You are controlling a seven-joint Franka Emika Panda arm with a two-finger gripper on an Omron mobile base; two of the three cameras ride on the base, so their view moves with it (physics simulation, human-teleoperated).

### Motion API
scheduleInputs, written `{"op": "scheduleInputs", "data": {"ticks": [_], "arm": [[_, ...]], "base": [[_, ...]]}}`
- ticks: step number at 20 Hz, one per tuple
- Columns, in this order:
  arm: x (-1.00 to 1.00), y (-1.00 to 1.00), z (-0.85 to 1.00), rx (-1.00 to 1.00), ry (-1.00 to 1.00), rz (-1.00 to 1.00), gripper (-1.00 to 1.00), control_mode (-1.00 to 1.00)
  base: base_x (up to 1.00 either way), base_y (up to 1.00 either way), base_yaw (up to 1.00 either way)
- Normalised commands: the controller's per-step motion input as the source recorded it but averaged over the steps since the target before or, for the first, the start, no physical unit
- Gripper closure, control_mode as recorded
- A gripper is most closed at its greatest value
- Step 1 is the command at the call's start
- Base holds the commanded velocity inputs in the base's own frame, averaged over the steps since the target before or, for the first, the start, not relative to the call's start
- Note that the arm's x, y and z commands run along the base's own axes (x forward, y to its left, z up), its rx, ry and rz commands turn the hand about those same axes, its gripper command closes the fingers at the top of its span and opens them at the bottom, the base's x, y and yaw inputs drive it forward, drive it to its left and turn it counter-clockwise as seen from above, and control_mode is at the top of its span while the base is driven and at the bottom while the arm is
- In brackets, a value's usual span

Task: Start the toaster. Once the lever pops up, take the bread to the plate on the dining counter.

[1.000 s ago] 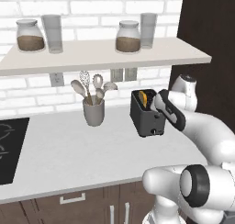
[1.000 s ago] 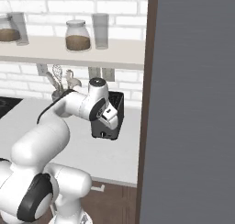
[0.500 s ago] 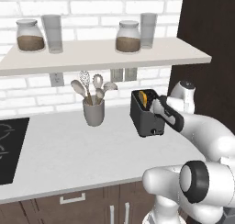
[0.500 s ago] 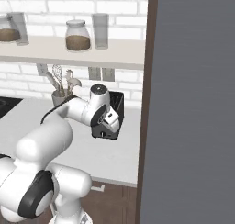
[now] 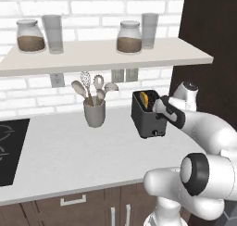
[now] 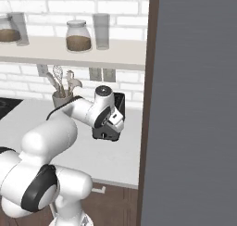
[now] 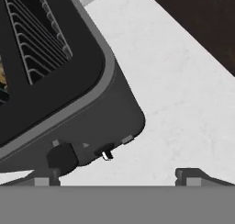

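Observation:
The dark toaster (image 5: 147,116) stands on the white worktop by the brown wall panel, with the yellow-orange bread (image 5: 145,98) sticking up from a top slot. My gripper (image 5: 160,110) hovers at the toaster's right end, just above its narrow face. In the hand view the toaster (image 7: 59,85) lies close below, its slots at the upper left. On its narrow face sit the round knob (image 7: 62,156) and the small lever (image 7: 106,153). My gripper (image 7: 117,177) is open, both fingertips wide apart and touching nothing. In the right base view my hand hides most of the toaster (image 6: 119,101).
A grey utensil cup (image 5: 94,113) with spoons stands left of the toaster. A shelf (image 5: 106,58) with jars and glasses hangs overhead. The black hob (image 5: 11,148) is at the far left. A tall dark panel (image 6: 194,104) walls off the right side.
My hand has edged slightly lower and closer to the toaster's narrow face. The jaws stay open and the toaster and bread have not moved.

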Motion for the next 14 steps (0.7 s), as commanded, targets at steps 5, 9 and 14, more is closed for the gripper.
{"op": "scheduleInputs", "data": {"ticks": [5,9,14], "arm": [[0.25,-0.05,-0.17,0.00,0.00,0.00,-1.00,-1.00],[0.17,0.00,-0.21,0.00,0.00,0.00,-1.00,-1.00],[0.13,0.00,-0.30,0.00,-0.01,0.00,-1.00,-1.00]], "base": [[0.00,0.00,0.00],[0.00,0.00,0.00],[0.00,0.00,0.00]]}}
